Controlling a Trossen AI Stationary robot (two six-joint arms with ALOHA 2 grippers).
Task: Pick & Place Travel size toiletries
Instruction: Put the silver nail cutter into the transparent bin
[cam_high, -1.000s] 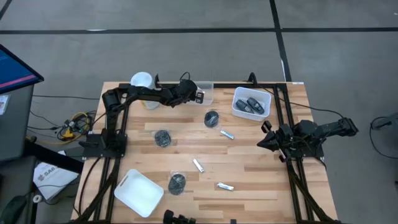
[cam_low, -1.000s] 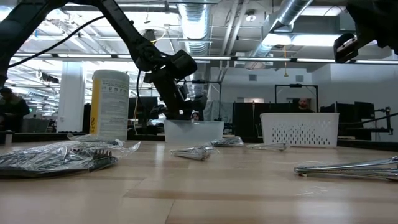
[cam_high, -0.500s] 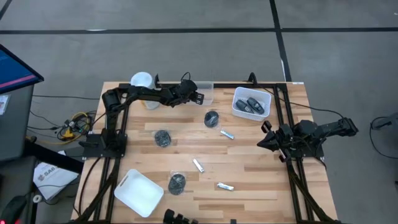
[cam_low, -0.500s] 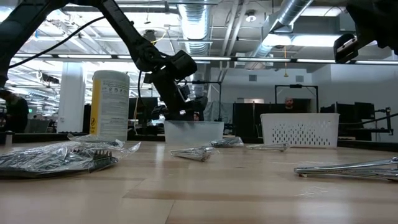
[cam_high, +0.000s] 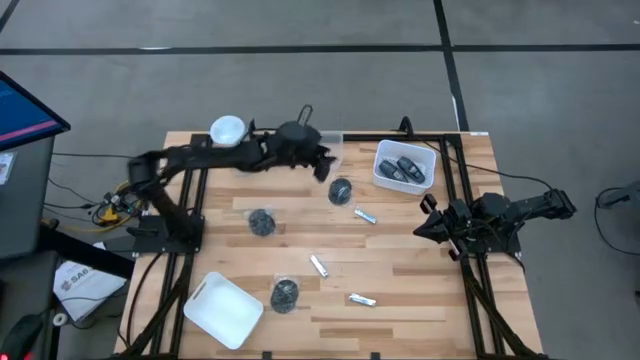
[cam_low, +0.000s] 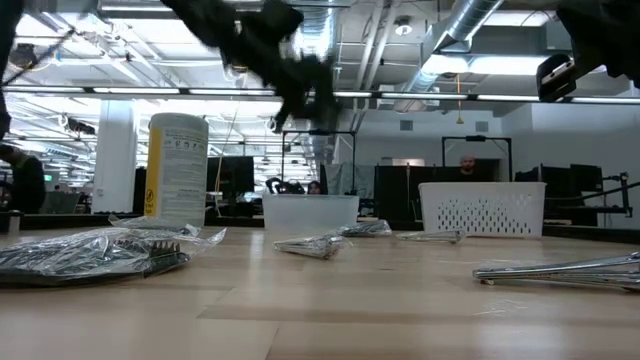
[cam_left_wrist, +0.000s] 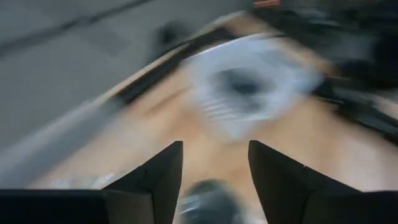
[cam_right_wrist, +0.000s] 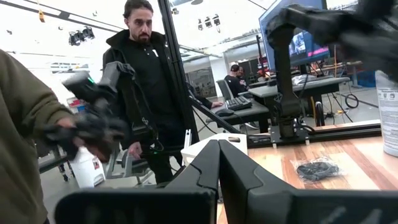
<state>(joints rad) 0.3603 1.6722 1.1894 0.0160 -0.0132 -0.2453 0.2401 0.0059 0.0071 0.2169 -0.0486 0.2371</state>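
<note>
Above the far edge of the bench, left pincer empty

Near the far edge of the bench (cam_high: 400, 270), the left pincer (cam_high: 322, 165) hangs with fingers (cam_left_wrist: 155, 177) apart and nothing between them. A dark round lump (cam_high: 340, 189) in clear wrapping lies just beside it, toward the middle. Two more lumps (cam_high: 262, 221) and (cam_high: 284, 293) and three silvery tubes (cam_high: 365, 215), (cam_high: 318, 265), (cam_high: 361, 299) lie scattered toward the near edge. Dark oblong pieces (cam_high: 404, 167) sit in the white basket (cam_high: 381, 181) by the far right corner. At the right edge waits the right pincer (cam_high: 425, 228), fingers together. The right wrist and low views show a person (cam_right_wrist: 146, 81) beyond the bench
</note>
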